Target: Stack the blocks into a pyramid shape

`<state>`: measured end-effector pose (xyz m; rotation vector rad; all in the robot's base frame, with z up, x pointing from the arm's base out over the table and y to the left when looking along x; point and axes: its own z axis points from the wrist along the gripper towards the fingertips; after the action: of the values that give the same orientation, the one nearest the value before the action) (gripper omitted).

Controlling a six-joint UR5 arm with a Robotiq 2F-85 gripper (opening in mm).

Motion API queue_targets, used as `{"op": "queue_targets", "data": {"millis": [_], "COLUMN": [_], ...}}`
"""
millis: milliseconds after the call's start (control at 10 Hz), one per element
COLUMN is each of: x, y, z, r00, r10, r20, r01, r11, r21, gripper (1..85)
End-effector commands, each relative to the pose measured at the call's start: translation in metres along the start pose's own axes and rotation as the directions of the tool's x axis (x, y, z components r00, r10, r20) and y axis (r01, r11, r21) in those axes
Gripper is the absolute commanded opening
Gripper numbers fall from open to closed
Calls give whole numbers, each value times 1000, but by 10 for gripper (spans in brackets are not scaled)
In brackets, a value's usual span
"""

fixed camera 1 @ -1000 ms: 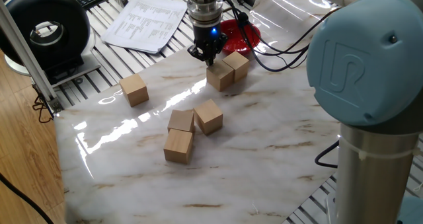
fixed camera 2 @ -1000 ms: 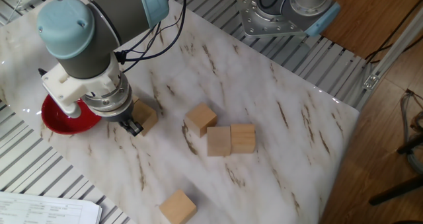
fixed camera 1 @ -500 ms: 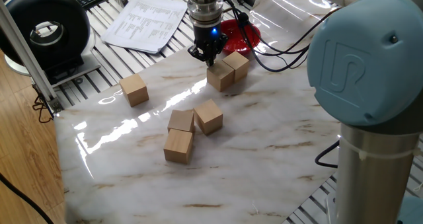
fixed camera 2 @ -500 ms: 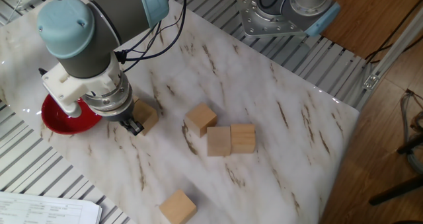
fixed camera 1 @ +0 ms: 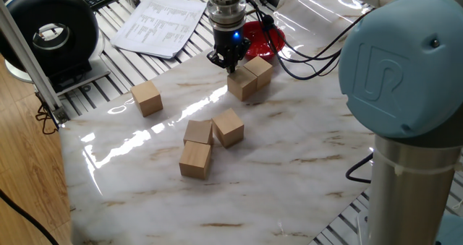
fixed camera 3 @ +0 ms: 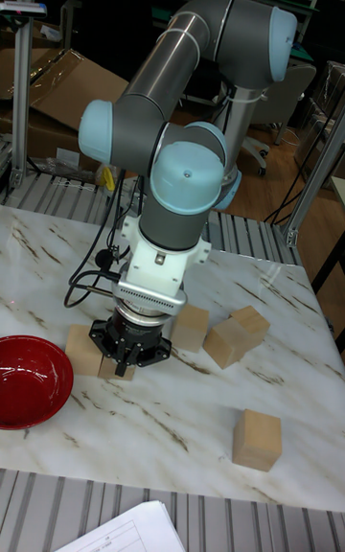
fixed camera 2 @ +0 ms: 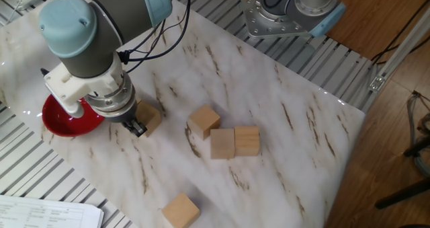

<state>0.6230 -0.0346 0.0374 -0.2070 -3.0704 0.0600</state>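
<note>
The gripper [fixed camera 1: 228,64] hung low over the marble table [fixed camera 1: 289,151], its dark fingertips [fixed camera 2: 138,130] down at the near corner of a pair of blocks. The jaws were closed, with nothing between them.

Directly under and just beyond the gripper sat the first block [fixed camera 1: 241,85], touching a second block [fixed camera 1: 260,70] behind it, toward the red bowl [fixed camera 1: 264,38]. In the other fixed view only one of the pair showed, a block face [fixed camera 2: 149,116] peeking out beside the wrist. In the tall fixed view a block [fixed camera 3: 82,350] sat partly behind the gripper [fixed camera 3: 129,353] on its bowl side.

Well away from the gripper, toward the middle of the table, three blocks clustered: a tilted block [fixed camera 1: 228,127] touching a flat-lying block [fixed camera 1: 197,133], and a third block [fixed camera 1: 195,160] right against that one. The sixth block [fixed camera 1: 147,97] stood alone, off to the gripper's side near the table edge by the printed sheets [fixed camera 1: 160,21].

The bowl lay just behind the gripper at the table's rim, with cables [fixed camera 1: 304,53] draped beside it. The widest bare marble lay past the cluster, on the far side from the bowl, running to the table's other edges.
</note>
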Motion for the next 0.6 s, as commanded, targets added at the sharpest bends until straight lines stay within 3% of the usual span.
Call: {"op": "queue_targets", "data": {"millis": [0,500], "x": [2,3], "y": [1,1], "z": [-2,-1], "r00": [1000,1000], "r10": [5,3], "r20": [-4,-4], "r01": [-5,-3], "r11": [1000,1000], "r21": [-14,-17], "gripper": [13,13]}}
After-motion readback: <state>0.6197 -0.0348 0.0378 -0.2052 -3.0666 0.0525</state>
